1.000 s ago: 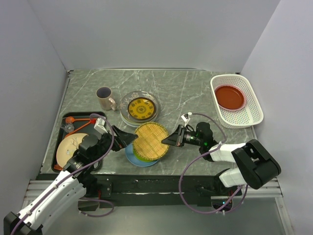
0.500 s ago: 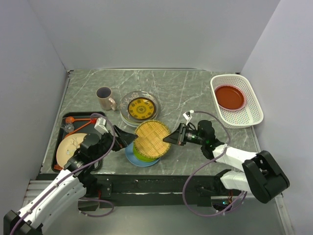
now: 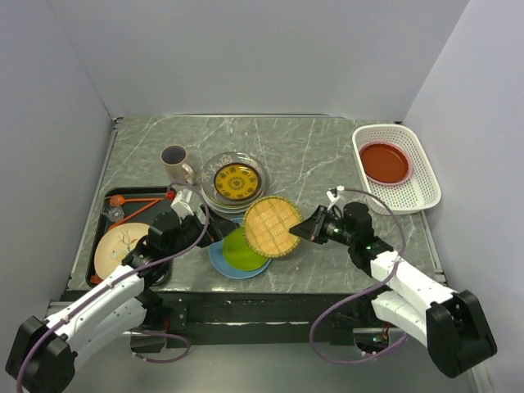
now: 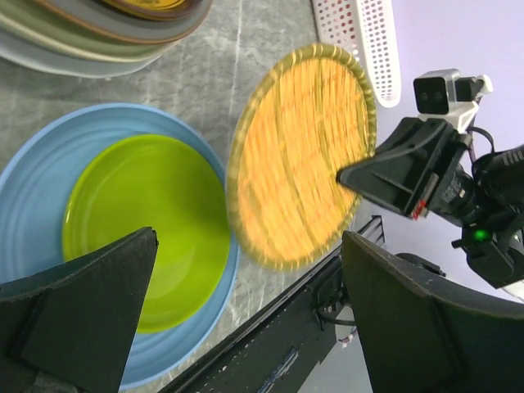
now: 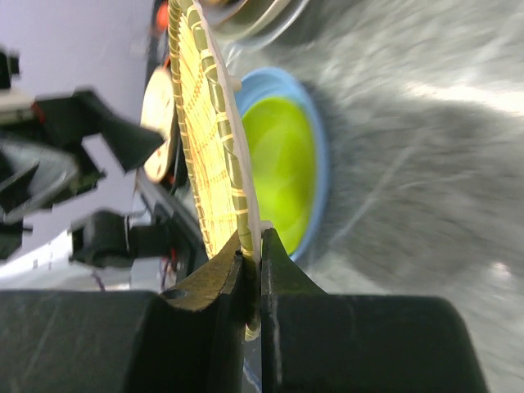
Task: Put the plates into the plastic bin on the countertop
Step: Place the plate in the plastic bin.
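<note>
Right end effector (image 3: 300,232) grips the woven bamboo plate (image 3: 271,226) by its rim, tilted above the green plate (image 3: 242,249); left end effector (image 3: 219,233) spread open

The countertop (image 3: 311,147) is a dark grey-green, stone-look slab with thin white veins, walled in at the left, far and right sides. At its far right corner stands a white plastic bin (image 3: 403,193) with lattice sides, its long side running near to far; a red plate (image 3: 385,161) lies inside. Left of the middle, towards the far side, a beige mug (image 3: 174,164) stands upright, and just right of it sits a stack of plates (image 3: 235,182). Nearer, just in front of that stack, a blue plate (image 3: 217,259) lies flat with a green plate (image 3: 239,250) in it. A black tray (image 3: 141,211) rests at the near left.
</note>
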Tool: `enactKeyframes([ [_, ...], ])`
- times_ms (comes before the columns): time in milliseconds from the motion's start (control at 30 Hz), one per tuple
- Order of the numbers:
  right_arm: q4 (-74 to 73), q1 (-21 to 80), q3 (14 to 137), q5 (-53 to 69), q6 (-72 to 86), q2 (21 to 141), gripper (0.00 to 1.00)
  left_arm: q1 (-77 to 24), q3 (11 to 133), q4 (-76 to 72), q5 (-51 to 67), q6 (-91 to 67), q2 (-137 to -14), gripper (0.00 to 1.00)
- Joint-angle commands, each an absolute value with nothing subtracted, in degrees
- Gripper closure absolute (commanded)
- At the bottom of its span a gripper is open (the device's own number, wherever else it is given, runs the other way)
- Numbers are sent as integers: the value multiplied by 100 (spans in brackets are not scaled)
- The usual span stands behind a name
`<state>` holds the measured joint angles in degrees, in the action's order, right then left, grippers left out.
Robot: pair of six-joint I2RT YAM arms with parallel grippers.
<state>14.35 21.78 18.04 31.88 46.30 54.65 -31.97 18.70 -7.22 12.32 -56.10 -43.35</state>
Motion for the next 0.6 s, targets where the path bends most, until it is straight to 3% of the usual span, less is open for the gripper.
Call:
enactKeyframes([
  [0,1047,1409,1969,3260,4421,5019,100,-3217,2101,-1222,1433,-5449,-4289,1],
  [567,791,-368,3014,4236,3823,6029,100,-3217,2074,-326,1161,-5353,-3507,1],
])
